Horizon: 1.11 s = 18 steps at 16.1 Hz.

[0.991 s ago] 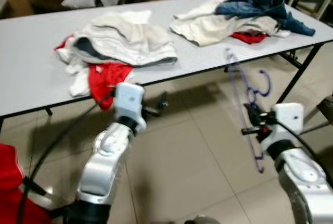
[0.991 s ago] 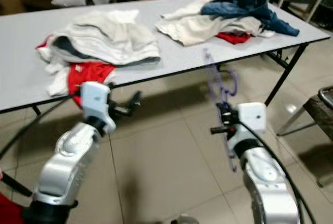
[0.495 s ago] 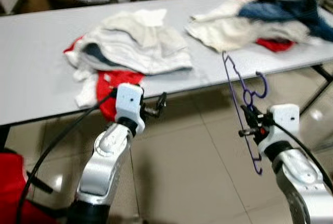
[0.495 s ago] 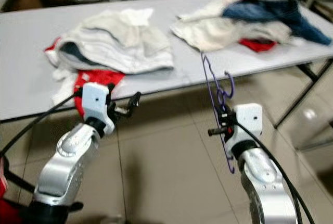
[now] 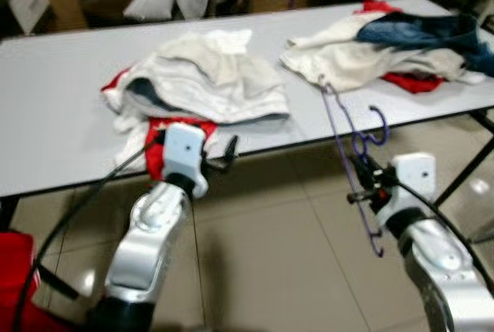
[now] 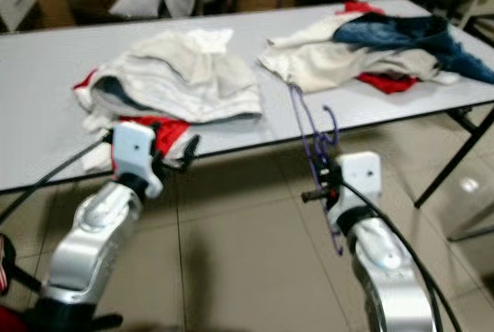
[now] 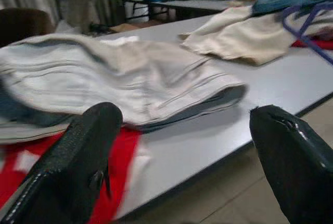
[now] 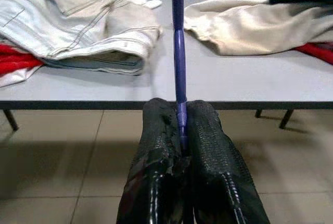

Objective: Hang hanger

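Gripping a purple wire hanger (image 5: 351, 143), the right gripper (image 5: 363, 188) has its two black fingers (image 8: 213, 153) pinched tight on the thin bar. The hanger stands tilted above the tiled floor (image 5: 270, 255), its upper end just at the front edge of the long grey table (image 5: 54, 123), its hook curling to the robot's right. Behind it on the table lies a heap of cream cloth, blue denim and red fabric (image 5: 386, 46). Further to the robot's left rests a pile of pale jeans and white garments (image 5: 204, 77) over a red garment (image 5: 158, 135) hanging off the edge. The left gripper (image 5: 226, 153) hovers before that red cloth, fingers (image 7: 83, 156) spread wide and holding nothing.
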### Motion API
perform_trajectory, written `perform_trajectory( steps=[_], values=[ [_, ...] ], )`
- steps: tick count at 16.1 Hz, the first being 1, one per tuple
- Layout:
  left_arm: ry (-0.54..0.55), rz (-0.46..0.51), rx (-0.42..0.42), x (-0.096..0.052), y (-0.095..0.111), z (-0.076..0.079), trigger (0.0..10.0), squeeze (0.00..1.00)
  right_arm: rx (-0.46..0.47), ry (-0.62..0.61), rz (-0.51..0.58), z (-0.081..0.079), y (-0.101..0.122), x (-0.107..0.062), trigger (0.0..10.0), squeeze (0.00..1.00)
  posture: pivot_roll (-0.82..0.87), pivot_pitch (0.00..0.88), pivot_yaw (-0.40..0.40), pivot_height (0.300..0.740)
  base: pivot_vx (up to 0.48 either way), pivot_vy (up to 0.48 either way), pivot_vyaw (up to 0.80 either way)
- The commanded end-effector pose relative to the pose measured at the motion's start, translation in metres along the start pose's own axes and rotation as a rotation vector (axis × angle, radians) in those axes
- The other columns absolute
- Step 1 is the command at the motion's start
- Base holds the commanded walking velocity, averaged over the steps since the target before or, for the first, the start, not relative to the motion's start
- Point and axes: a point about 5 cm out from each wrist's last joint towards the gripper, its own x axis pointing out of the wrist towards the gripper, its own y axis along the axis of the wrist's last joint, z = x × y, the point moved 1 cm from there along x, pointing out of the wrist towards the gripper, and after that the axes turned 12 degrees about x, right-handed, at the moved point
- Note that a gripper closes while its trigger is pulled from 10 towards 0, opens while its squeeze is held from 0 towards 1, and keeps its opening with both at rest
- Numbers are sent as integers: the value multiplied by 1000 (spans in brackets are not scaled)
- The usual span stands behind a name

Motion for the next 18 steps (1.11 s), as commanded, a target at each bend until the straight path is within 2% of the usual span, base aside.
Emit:
perform_trajectory(
  steps=[1, 6, 9, 12, 15, 18],
  values=[
    [-15, 16, 7, 1, 3, 3, 10000, 0, -3, -10, 14, 3, 3, -2, 10000, 0, -9, 44, 18, 740, 285, 0, 0],
    [-35, 14, 7, 2, 2, 6, 10000, 0, 15, -19, 7, 3, 1, -4, 10000, 0, -12, 45, 25, 740, 288, 0, 0],
    [-50, 14, 25, 2, 2, 8, 10000, 0, 32, -19, 4, 4, 0, -4, 10000, 0, -11, 47, 25, 740, 300, 0, -788],
    [-66, 10, 72, 2, 1, 9, 10000, 0, 15, -24, 11, 5, 1, -5, 10000, 0, -11, 47, 25, 740, 300, 0, 0],
    [-101, -11, 173, 4, -4, 11, 10000, 0, 1, -24, -2, 12, -1, -7, 10000, 0, -11, 45, 25, 740, 304, 0, 0],
    [-102, -29, 236, 5, -8, 8, 10000, 0, -9, -29, -3, 17, 0, -8, 10000, 0, -11, 44, 26, 740, 304, 0, 0]
  ],
)
